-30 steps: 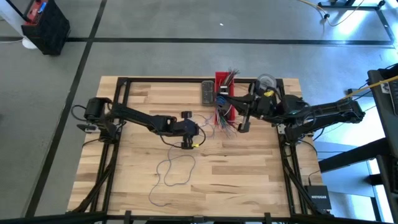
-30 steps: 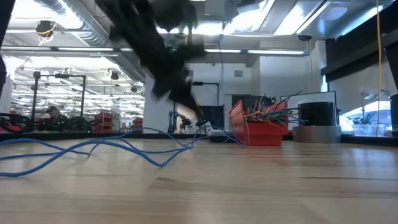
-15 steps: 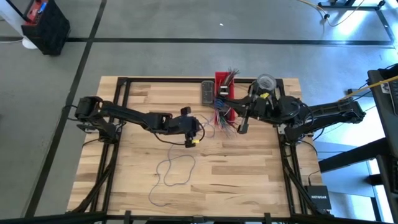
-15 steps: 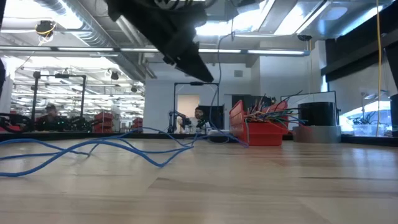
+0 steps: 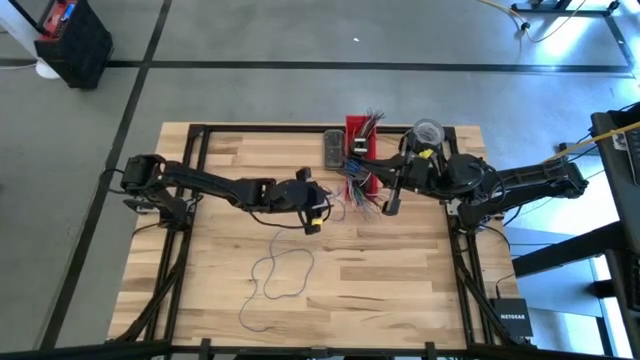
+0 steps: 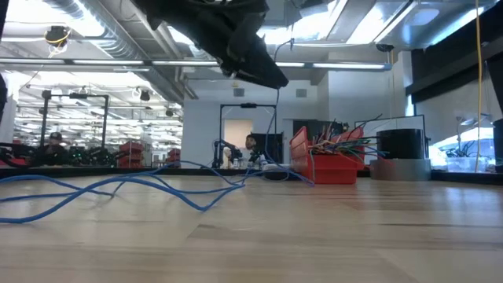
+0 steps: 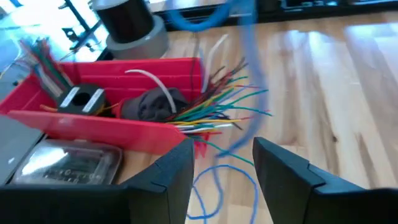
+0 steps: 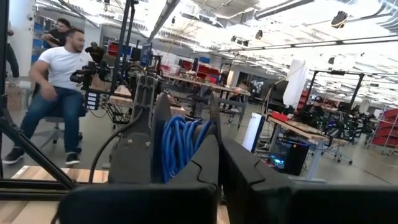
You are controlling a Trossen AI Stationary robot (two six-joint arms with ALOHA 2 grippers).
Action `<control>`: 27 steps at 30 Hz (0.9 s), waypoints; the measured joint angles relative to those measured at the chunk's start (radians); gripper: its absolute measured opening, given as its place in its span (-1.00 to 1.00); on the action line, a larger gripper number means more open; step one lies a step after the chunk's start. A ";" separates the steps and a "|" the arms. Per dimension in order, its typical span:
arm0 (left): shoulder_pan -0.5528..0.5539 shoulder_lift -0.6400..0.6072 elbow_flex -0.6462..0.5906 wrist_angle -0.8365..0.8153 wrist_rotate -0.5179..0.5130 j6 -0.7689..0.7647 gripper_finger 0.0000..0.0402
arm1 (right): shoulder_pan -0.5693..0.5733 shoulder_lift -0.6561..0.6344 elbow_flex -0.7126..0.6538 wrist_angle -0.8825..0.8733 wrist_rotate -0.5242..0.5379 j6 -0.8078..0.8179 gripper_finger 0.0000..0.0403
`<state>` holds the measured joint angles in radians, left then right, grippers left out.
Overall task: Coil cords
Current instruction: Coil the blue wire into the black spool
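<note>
One blue cord lies slack in loops on the wood table [image 6: 118, 187], seen as a thin loop [image 5: 280, 274] in the high view. My left gripper [image 5: 316, 208] hovers open above the table's middle [image 6: 263, 71]. A blurred blue strand [image 7: 244, 74] runs through the gap of the left gripper [image 7: 224, 163]; I cannot tell whether it touches a finger. My right gripper [image 5: 388, 198] is raised beside the red bin and is shut on a coil of blue cord [image 8: 180, 146]. A strand [image 6: 275, 118] hangs down to the table. My right gripper has a bundle of several turns of blue cord [image 8: 179, 155] between its two fingers [image 8: 208, 146]. The coil is lifted clear of the table. A slack strand trails from it down to the tabletop.
A red bin [image 5: 362, 155] with a bunch of multicoloured wire ends stands at the far middle. A grey box [image 5: 333, 148] sits to its left and a grey tape roll [image 5: 428, 132] to its right. Bare wood lies toward the near edge. People show in the room beyond.
My left gripper has opened and let go of the blue cord. It has risen and moved a little toward the table's far and right edges. The strand it held now swings loose between its fingers. The loops on the table have stayed where they were.
</note>
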<state>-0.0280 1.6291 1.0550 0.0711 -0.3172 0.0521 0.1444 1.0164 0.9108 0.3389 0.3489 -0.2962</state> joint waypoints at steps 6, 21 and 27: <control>0.002 0.005 0.000 0.036 -0.001 0.019 -0.28 | 0.000 0.000 0.000 0.001 0.000 0.000 -0.96; 0.042 0.024 -0.001 -0.189 -0.004 0.088 -0.98 | 0.000 -0.013 -0.002 0.024 0.000 -0.012 -0.96; 0.083 0.047 -0.031 -0.182 -0.005 0.110 -0.99 | 0.000 -0.029 -0.006 0.058 0.003 -0.051 -0.96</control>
<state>0.0547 1.6759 1.0245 -0.1111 -0.3224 0.1624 0.1440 0.9878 0.9043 0.3974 0.3520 -0.3475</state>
